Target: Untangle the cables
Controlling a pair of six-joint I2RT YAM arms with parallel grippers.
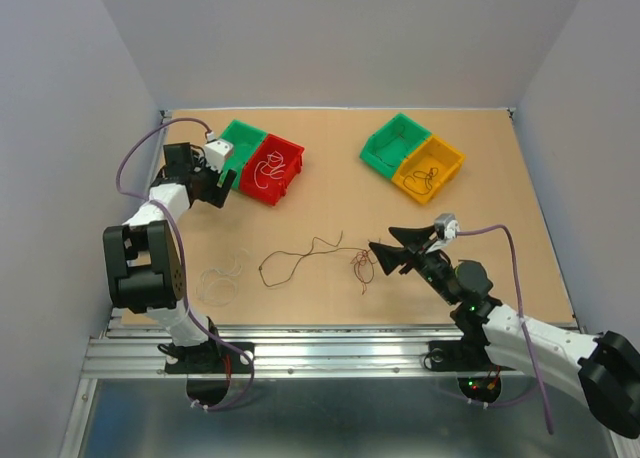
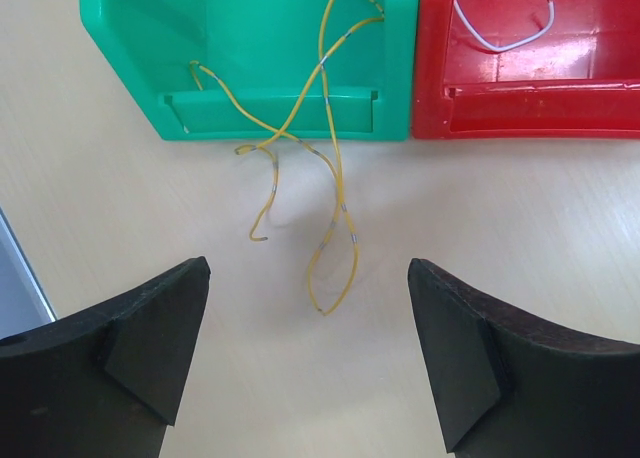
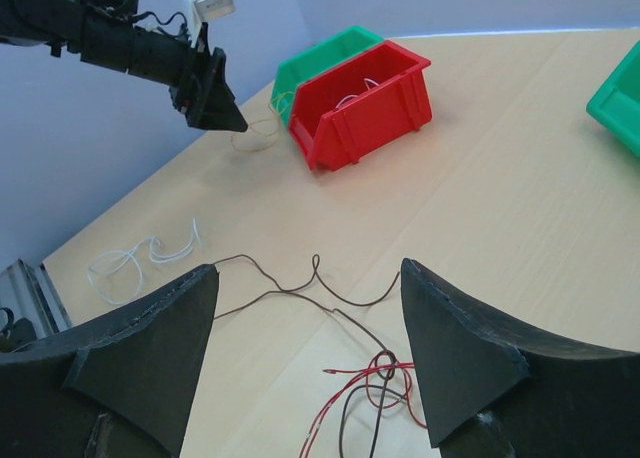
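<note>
Got the left gripper (image 2: pixel 308 278) spread wide over the table (image 2: pixel 120 208), pinching nothing. Can see a thin yellow cable (image 2: pixel 341 193) spilling over the front lip of the green bin (image 2: pixel 250 38) toward that gripper, long axis running bin-to-fingers, bottom loop landing about midway between the two fingertips and touching neither. Also spotting a whitish strand (image 2: pixel 500 43) curled inside the red bin (image 2: pixel 520 103) next door. Same deal with the right gripper (image 3: pixel 308 273): spread apart, gripping nothing. Seeing a long brown cable (image 3: pixel 290 286) lying flat and wavy, crosswise just in front of those fingertips, stretching left to right in the overhead view. Finding a knotted red-and-brown clump (image 3: pixel 385 378) low between the right fingers, nearer the right-hand one, apart from both. Also noticing loose whitish loops (image 1: pixel 218 278) well off near the left arm, plus a dark strand (image 1: pixel 428 175) in the yellow bin (image 1: pixel 450 158).
</note>
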